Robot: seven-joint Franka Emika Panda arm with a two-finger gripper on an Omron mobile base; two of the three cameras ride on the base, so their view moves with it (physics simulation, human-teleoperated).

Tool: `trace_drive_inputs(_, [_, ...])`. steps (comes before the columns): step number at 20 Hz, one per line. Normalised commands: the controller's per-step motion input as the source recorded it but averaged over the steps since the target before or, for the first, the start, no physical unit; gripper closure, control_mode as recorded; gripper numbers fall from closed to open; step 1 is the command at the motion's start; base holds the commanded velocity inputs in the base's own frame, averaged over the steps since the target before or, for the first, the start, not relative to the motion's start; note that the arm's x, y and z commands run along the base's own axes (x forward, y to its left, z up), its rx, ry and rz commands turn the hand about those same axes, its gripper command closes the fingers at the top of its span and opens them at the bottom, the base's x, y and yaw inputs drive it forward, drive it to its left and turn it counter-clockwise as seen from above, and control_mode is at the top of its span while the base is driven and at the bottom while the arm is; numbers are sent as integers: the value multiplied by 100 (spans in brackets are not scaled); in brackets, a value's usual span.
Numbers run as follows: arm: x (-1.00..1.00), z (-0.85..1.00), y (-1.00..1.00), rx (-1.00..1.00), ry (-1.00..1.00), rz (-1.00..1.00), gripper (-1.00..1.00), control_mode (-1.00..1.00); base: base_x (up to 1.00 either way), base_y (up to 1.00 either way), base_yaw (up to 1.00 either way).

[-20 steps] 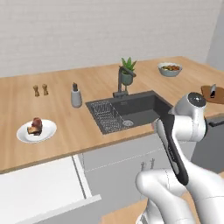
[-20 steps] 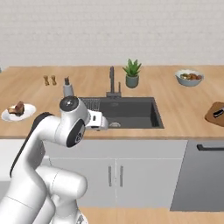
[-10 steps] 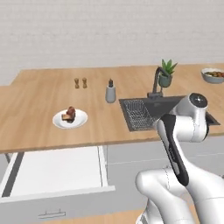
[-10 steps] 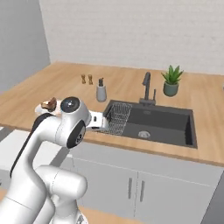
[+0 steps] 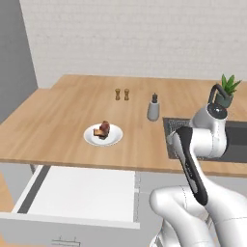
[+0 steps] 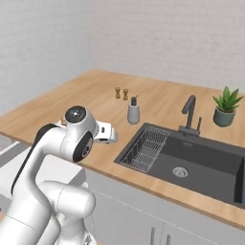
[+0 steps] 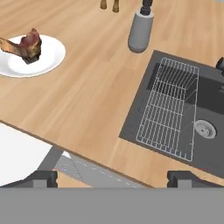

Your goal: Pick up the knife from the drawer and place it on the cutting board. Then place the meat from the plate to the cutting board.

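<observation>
Wood counter w/ sink at 3 o'clock; plate [image 5: 102, 135] holds the meat [image 5: 102, 130] at 9, drawer [image 5: 77, 193] pulled out at 7, white inside, knife not visible. Your gripper [image 7: 113, 178] is spread wide, nothing held, prob. staged for the meat grab.

Grey soap dispenser [image 5: 154, 108] near sink [image 6: 191, 162]; two shakers [image 5: 121, 94].

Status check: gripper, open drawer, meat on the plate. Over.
Gripper open, empty. Light-grey drawer open, white inside, no knife seen. Reddish-brown meat on round white plate. Grey soap dispenser stands nearby.
</observation>
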Motion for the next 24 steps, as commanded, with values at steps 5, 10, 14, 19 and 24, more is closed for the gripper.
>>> trace_drive_inputs(5, [0,0,0,0,0,0,-100,100,27,7,20])
trace_drive_inputs(10, [1,-6,23,-1,0,2,-100,-100,0,0,0])
trace_drive_inputs(14, [23,-2,83,-2,0,10,-100,-100,0,0,0])
trace_drive_inputs(19, [40,-4,95,0,0,20,-100,-100,0,0,0])
trace_drive_inputs(24, [47,0,92,0,9,27,-100,-100,0,0,0])
